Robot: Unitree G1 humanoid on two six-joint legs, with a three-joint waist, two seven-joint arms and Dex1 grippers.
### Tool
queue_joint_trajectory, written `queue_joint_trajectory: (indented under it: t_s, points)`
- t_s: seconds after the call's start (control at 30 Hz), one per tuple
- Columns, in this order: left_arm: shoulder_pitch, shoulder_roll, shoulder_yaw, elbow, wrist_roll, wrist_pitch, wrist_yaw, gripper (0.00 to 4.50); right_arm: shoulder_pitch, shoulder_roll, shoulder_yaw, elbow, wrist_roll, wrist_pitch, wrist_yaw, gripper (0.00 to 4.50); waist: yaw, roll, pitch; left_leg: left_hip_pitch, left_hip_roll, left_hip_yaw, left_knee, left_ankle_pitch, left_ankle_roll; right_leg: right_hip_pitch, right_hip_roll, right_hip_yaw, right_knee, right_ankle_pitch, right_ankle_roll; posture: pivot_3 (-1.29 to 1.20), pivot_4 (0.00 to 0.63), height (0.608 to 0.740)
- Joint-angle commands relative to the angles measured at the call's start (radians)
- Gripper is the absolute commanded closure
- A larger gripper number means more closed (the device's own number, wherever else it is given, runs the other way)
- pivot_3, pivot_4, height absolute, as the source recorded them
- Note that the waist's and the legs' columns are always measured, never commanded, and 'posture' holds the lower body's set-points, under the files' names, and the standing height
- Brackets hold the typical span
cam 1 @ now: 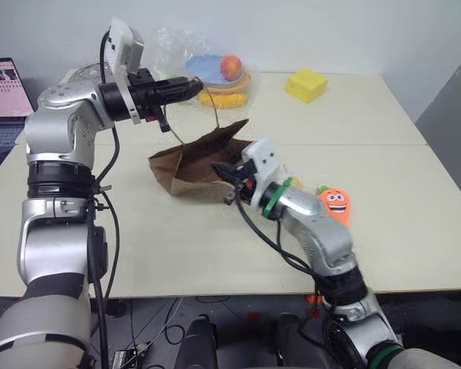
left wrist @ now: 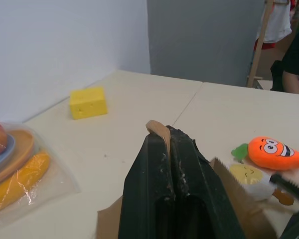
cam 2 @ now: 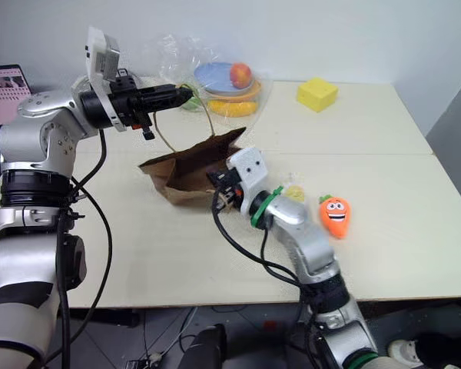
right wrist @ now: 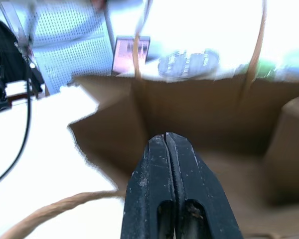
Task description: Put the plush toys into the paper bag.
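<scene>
The brown paper bag (cam 1: 190,167) lies tilted on the table, its mouth turned toward my right arm. My left gripper (cam 1: 197,88) is held above it, shut on the bag's tan loop handle (left wrist: 158,130), which hangs down to the bag. At the mouth of the bag, my right gripper (cam 1: 220,172) is shut with nothing between its fingers (right wrist: 166,164). The orange carrot plush toy (cam 1: 336,203) lies on the table to the right of my right forearm. The white-and-yellow egg plush toy (left wrist: 251,178) lies beside the carrot, partly hidden behind that arm.
A yellow block (cam 1: 306,84) sits at the back right of the table. Fruit on plates in a clear plastic bag (cam 1: 219,75) stands behind the paper bag. A laptop (cam 1: 4,88) is at the far left. A person's arm (left wrist: 295,59) is beyond the table.
</scene>
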Motion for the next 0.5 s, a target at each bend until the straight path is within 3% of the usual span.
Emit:
queue_joint_trajectory:
  t_s: [0.03, 0.13, 0.5]
  points:
    - [0.001, 0.008, -0.006, -0.052, 0.003, -0.010, -0.024, 4.50, 0.030, -0.029, -0.079, -0.152, 0.069, 0.067, -0.020, 4.47, 0.003, 0.000, 0.000, 0.000, 0.000, 0.000, 0.000, 0.000, 0.000, 0.000, 0.000, 0.000, 0.000, 0.000, 0.000, 0.00, 0.150, 0.740]
    - [0.005, 0.007, -0.009, -0.054, 0.005, -0.013, -0.026, 4.50, 0.040, -0.031, -0.117, -0.204, 0.086, 0.100, -0.072, 4.47, 0.006, 0.000, 0.000, 0.000, 0.000, 0.000, 0.000, 0.000, 0.000, 0.000, 0.000, 0.000, 0.000, 0.000, 0.000, 0.00, 0.150, 0.740]
    - [-0.021, -0.004, -0.014, -0.051, 0.009, -0.020, -0.029, 4.50, 0.028, -0.044, -0.034, -0.114, -0.039, -0.008, -0.175, 4.47, 0.007, 0.000, 0.000, 0.000, 0.000, 0.001, 0.000, 0.000, 0.000, -0.001, 0.000, 0.001, 0.000, 0.000, 0.000, 0.00, 0.150, 0.740]
